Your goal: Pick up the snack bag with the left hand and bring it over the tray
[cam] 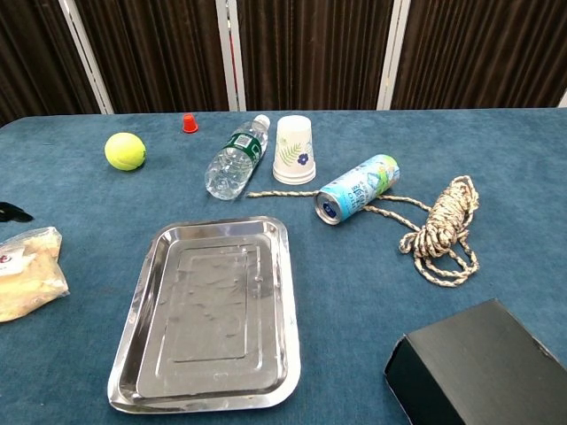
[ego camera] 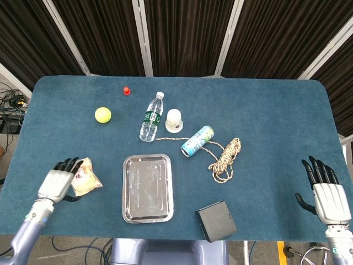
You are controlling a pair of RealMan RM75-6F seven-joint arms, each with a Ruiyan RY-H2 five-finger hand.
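Observation:
The snack bag point(ego camera: 87, 175) point(cam: 28, 273), clear with pale contents, lies flat on the blue table left of the steel tray point(ego camera: 148, 187) point(cam: 213, 312). My left hand point(ego camera: 57, 181) hovers over the bag's left edge, fingers spread and holding nothing; only a dark fingertip point(cam: 12, 212) shows at the chest view's left border. Whether it touches the bag I cannot tell. My right hand point(ego camera: 326, 191) rests with fingers apart at the table's right front corner, far from everything.
Behind the tray lie a water bottle point(ego camera: 151, 116), an upturned paper cup point(ego camera: 174, 120), a can point(ego camera: 197, 141) and a coiled rope point(ego camera: 225, 159). A tennis ball point(ego camera: 103, 115) and red cap point(ego camera: 126, 90) sit further back left. A black box point(ego camera: 216, 221) stands front right.

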